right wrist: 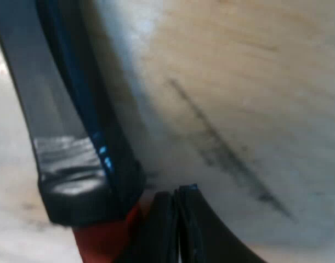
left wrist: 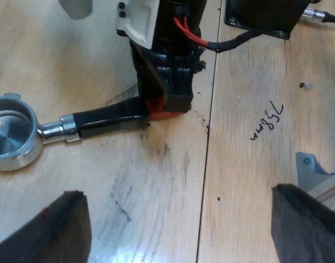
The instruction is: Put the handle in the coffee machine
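The metal holder [left wrist: 11, 134] lies flat on the wooden table, its basket empty and its mouth facing up. Its dark handle [left wrist: 107, 118] runs from the basket to a red end [left wrist: 159, 114]. My right gripper [left wrist: 167, 98] comes down beside that red end and is shut on nothing. In the right wrist view the red end [right wrist: 101, 241] sits to the left of the closed black fingers [right wrist: 74, 181] of my right gripper [right wrist: 129, 219], close over the wood. My left gripper [left wrist: 183, 213] hovers above the table, short of the handle, wide open and holding nothing.
A seam in the wooden table [left wrist: 208, 142] passes by the handle's red end, with dark specks scattered around it. Handwriting [left wrist: 266, 123] marks the board beyond. A black box [left wrist: 260, 16] and a grey bracket [left wrist: 315, 170] stand near the board's edges.
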Controlling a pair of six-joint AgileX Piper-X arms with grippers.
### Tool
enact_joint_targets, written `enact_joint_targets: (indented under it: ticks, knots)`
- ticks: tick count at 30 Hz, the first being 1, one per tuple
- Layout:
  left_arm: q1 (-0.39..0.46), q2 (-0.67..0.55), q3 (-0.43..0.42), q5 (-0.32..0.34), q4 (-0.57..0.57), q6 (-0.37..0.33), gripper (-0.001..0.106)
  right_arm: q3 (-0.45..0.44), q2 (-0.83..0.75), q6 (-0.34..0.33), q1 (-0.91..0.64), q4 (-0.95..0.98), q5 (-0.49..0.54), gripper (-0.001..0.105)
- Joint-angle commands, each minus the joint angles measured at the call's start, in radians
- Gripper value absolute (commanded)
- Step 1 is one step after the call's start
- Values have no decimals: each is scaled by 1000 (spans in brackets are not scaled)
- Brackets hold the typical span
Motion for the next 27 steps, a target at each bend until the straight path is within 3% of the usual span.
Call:
enact_joint_targets:
  ticks: [1, 11, 27]
  knots:
    - [2, 3, -3, 10, 3, 4, 70, 1, 4, 19, 19, 5, -17, 0]
    - [33, 3, -3, 7, 34, 4, 70, 1, 28, 103, 58, -59, -35, 0]
    - [33, 3, -3, 7, 123, 28, 70, -118, 177, 112, 142, -161, -70, 0]
